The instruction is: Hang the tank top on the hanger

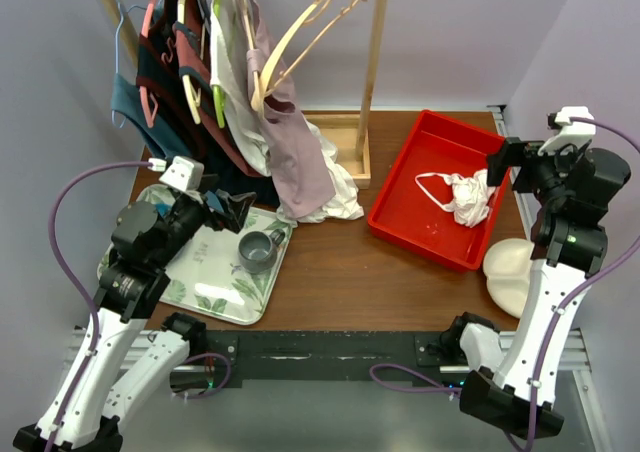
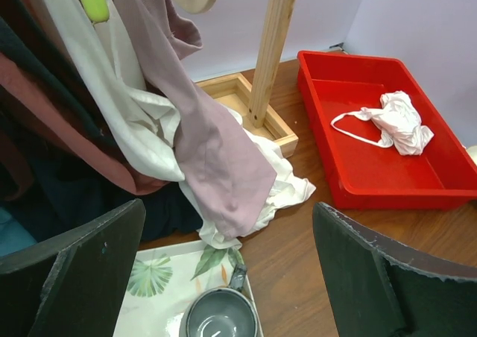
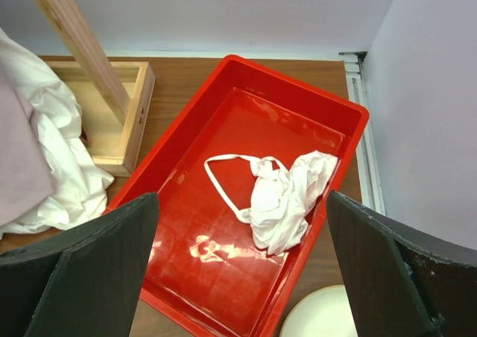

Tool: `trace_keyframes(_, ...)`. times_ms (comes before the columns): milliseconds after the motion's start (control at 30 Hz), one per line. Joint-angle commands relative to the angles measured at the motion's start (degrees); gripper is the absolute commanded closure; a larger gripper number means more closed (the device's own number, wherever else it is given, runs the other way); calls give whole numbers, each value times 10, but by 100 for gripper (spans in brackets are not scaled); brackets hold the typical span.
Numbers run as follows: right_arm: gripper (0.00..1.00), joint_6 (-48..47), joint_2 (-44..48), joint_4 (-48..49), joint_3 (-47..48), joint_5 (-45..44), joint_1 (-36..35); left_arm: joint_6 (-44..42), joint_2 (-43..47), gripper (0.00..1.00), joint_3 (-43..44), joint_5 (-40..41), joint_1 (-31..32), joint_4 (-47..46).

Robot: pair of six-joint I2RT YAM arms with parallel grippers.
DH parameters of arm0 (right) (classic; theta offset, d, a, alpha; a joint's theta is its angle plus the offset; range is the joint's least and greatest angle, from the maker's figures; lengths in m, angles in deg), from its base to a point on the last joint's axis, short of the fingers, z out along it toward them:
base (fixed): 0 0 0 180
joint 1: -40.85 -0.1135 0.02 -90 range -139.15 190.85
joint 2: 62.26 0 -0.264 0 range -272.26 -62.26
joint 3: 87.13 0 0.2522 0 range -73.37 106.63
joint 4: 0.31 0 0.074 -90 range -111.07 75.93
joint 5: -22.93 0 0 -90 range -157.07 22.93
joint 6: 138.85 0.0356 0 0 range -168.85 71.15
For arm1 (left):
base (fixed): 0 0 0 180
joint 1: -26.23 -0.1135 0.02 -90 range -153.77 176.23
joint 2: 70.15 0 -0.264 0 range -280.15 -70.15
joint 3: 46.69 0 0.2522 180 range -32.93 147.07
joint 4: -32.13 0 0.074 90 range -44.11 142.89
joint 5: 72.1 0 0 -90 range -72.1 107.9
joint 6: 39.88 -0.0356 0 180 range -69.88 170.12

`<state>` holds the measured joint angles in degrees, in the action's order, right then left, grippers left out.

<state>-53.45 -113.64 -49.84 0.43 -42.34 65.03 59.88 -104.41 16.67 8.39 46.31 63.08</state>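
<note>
Lying crumpled in red bin (image 1: 420, 137) near table's right edge: tank top (image 1: 468, 194), one strap looped out. Hanger (image 1: 310, 27) hooked on wooden rack (image 1: 375, 62), far edge. Left claw (image 2: 229, 210) wide, empty, over leaf-print tray (image 1: 215, 272). Right claw (image 3: 242, 197) wide, empty, over bin.

grey cup (image 2: 220, 318) cropped by bottom edge, cream object (image 3: 324, 315) partly cut off, tank top (image 3: 287, 199) crumpled, shape hidden

Red bin (image 1: 408, 222) to my right. Leaf-print tray (image 1: 215, 272) to my left, grey cup (image 1: 258, 252) upright on it. Wooden rack (image 1: 375, 62) at the far edge; mauve garment (image 1: 300, 162), white shirt (image 1: 338, 200) hanging there.
</note>
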Motion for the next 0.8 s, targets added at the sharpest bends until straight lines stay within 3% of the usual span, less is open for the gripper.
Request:
trace_keyframes(0,1,-7,-4,36,-14,-14,2,-13,1,0,-8,10,4,-28)
trace_keyframes(100,1,-35,-16,37,-21,16,2,-14,2,0,-14,11,4,-31)
trace_keyframes(267,1,-196,-46,-31,-29,196,2,-14,2,0,-31,14,4,-40)
trace_keyframes(333,1,-164,-57,15,-58,195,0,-11,2,0,-38,15,4,-44)
trace_keyframes(433,1,-149,-116,20,-67,114,-37,7,-4,0,-57,17,4,-59)
trace_keyframes(633,2,-148,-260,45,-60,-163,-147,43,-14,0,-95,-1,4,-88)
trace_keyframes(767,18,-178,-372,19,-10,-243,-162,56,-12,0,-116,-14,4,-96)
